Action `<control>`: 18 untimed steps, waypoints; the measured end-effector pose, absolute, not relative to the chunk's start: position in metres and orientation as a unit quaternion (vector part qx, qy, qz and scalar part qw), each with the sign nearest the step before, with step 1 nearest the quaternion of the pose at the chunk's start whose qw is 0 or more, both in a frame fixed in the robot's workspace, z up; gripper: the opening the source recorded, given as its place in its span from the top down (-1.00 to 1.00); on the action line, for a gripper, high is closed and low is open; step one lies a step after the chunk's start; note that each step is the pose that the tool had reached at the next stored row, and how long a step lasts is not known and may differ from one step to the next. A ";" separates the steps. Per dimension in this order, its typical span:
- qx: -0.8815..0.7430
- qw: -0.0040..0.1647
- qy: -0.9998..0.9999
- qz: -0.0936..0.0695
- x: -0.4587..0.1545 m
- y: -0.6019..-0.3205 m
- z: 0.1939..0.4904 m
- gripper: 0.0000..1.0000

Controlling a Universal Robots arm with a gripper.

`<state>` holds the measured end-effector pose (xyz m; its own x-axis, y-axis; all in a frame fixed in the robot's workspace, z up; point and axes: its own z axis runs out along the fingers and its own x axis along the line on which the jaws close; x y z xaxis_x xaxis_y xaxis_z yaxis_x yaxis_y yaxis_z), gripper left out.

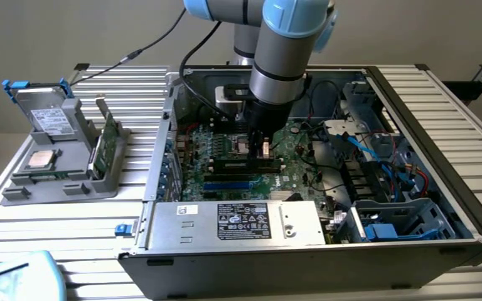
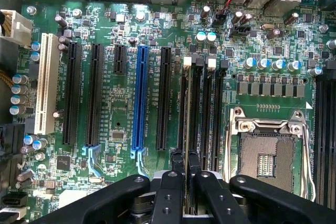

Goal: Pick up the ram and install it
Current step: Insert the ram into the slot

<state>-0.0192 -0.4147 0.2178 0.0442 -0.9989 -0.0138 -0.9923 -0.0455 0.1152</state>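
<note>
Arm: a grey and blue robot arm [image 1: 278, 56] reaches down into an open computer case [image 1: 442, 113] that lies on its side on the slatted tabletop [image 1: 48, 229].
End effector [image 2: 185, 156]: low over the motherboard [image 2: 118, 145], its two black fingers [image 2: 176, 169] drawn close together and clamped on a thin board.
Ram [image 2: 185, 182]: held edge-on between the fingers, showing as a narrow pale strip in line with the black memory slots [image 2: 202, 114]; whether its lower edge touches a slot cannot be told.
Memory slots: a bank of long black sockets with white end clips, between the blue expansion slot [image 2: 140, 98] and the processor socket [image 2: 268, 153].
Processor socket: open, its metal frame bare.
Power supply [image 1: 241, 222]: a silver box with a dark label, at the near side of the case.
Grey holder [image 1: 57, 185]: on the tabletop at the exterior view's left, well apart from the end effector.
Holder contents: a second green stick [image 1: 105, 147] standing on edge, a square silver chip [image 1: 40, 160] lying flat, and a grey drive [image 1: 48, 116] with blue tabs.
</note>
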 end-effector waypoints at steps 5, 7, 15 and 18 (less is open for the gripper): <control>0.722 0.037 -0.690 -0.045 -0.019 -0.415 0.218 0.72; 0.722 0.037 -0.690 -0.045 -0.019 -0.415 0.218 0.72; 0.722 0.037 -0.690 -0.045 -0.019 -0.415 0.217 0.72; 0.722 0.037 -0.690 -0.045 -0.019 -0.415 0.217 0.72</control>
